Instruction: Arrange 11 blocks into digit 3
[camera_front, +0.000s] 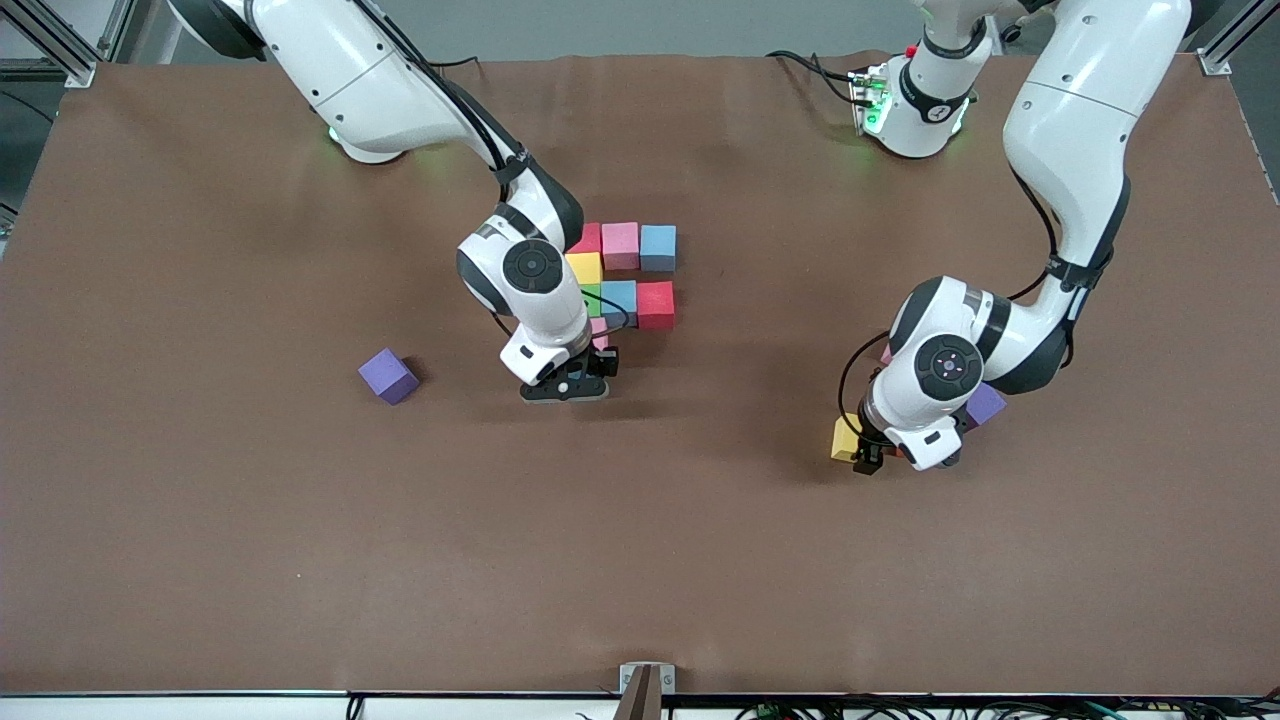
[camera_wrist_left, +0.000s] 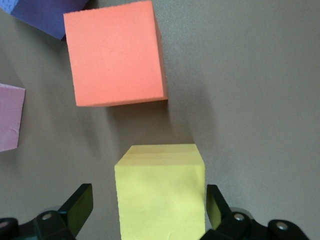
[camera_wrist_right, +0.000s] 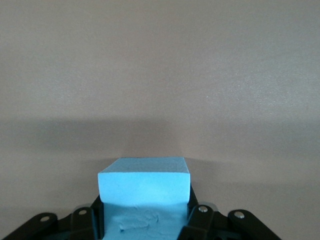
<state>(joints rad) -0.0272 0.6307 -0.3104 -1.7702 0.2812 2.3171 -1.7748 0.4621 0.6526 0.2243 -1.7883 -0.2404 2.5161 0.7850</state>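
Fingers of the right gripper are clamped on a light blue cube just beside the half-built digit 3, while a yellow cube is straddled by the wide-open left gripper.

The front view looks down from high across the table; both wrist views sit close above it.

Two purple cubes: one alone toward the right arm's end, other half hidden under left arm.
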